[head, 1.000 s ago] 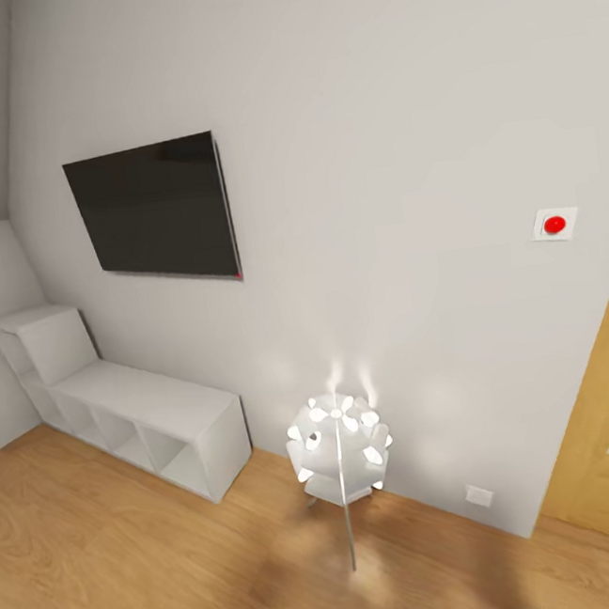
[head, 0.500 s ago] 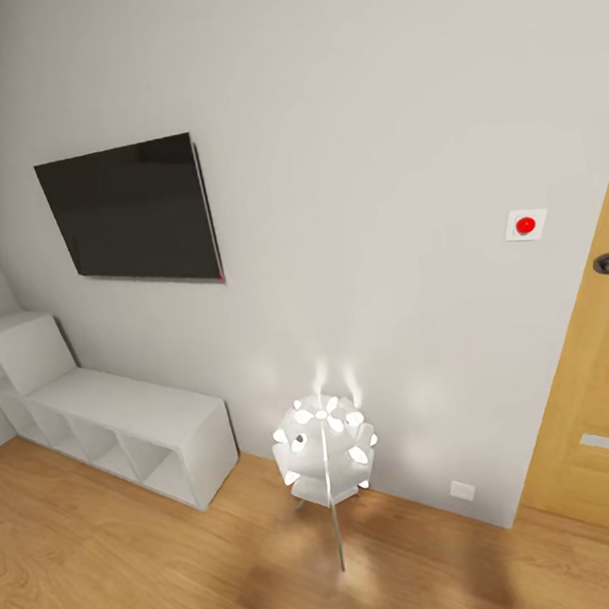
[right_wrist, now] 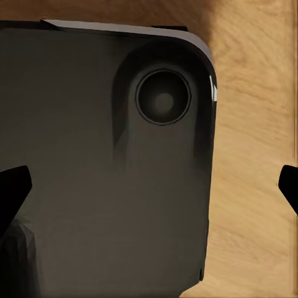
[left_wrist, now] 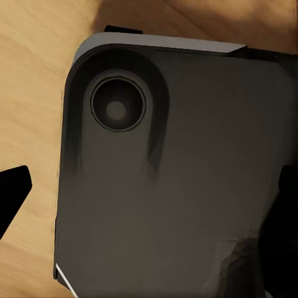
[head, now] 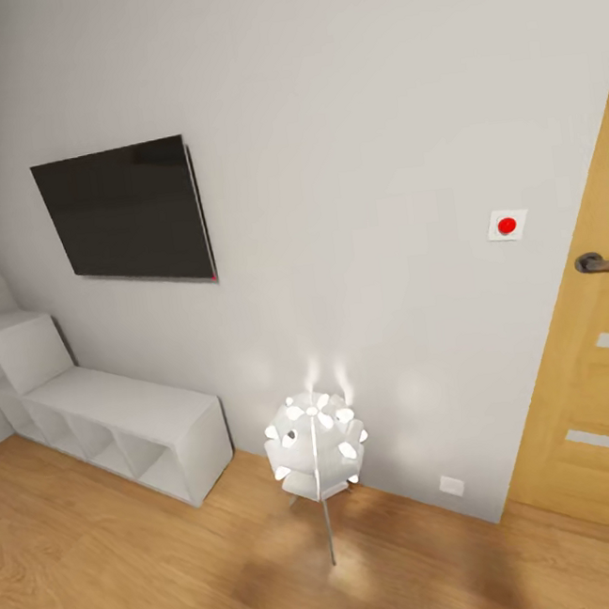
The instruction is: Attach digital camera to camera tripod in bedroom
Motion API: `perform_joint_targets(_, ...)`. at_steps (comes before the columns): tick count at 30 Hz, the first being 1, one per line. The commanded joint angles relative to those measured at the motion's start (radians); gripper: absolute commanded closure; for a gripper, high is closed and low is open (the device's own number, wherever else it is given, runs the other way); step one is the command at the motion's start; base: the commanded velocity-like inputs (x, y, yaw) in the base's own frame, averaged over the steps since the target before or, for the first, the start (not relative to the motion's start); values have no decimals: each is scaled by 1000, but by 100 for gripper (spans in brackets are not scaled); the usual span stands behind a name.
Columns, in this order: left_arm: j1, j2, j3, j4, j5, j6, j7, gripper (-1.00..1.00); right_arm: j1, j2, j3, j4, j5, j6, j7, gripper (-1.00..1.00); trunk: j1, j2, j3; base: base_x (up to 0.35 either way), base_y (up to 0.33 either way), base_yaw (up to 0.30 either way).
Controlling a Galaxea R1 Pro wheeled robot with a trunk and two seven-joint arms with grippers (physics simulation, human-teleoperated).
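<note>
Head view: a white wall carries a black wall-mounted television [head: 124, 214] above a white cubby shelf [head: 110, 421]; a lit white floor lamp [head: 316, 447] stands on the wood floor [head: 108, 573], beside a wooden door [head: 597, 385].

Left wrist view: the left gripper [left_wrist: 149, 205] hangs spread wide over the robot's dark base [left_wrist: 174, 174].

Right wrist view: the right gripper [right_wrist: 152, 186] likewise gapes, holding nothing.

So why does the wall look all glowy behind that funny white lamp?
In the head view, the lit floor lamp throws soft bright patches onto the white wall around it, and a blurry dark shadow pools on the wood floor beneath it. In both wrist views, a dark grey body sits close up, unevenly shaded, with bright glints along its edges.
</note>
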Motion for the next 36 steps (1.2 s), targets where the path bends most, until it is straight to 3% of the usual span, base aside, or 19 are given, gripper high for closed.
perform_joint_targets(1, 0, 0, 0, -1, 8, -2, 1, -100, 0, 0, 1, 0, 1, -3, 0, -100, 0, 0, -1, -148, -181, 0)
perform_joint_targets(16, 0, 0, -1, -1, 8, -2, 1, -100, 0, 1, 2, 0, 2, -4, 0, -100, 0, 0, 0, -44, -48, 22)
perform_joint_targets(36, 0, 0, -1, -1, 8, -2, 2, -100, 0, -2, 2, 0, 2, -4, 0, -100, 0, 0, 9, -1, -1, 242)
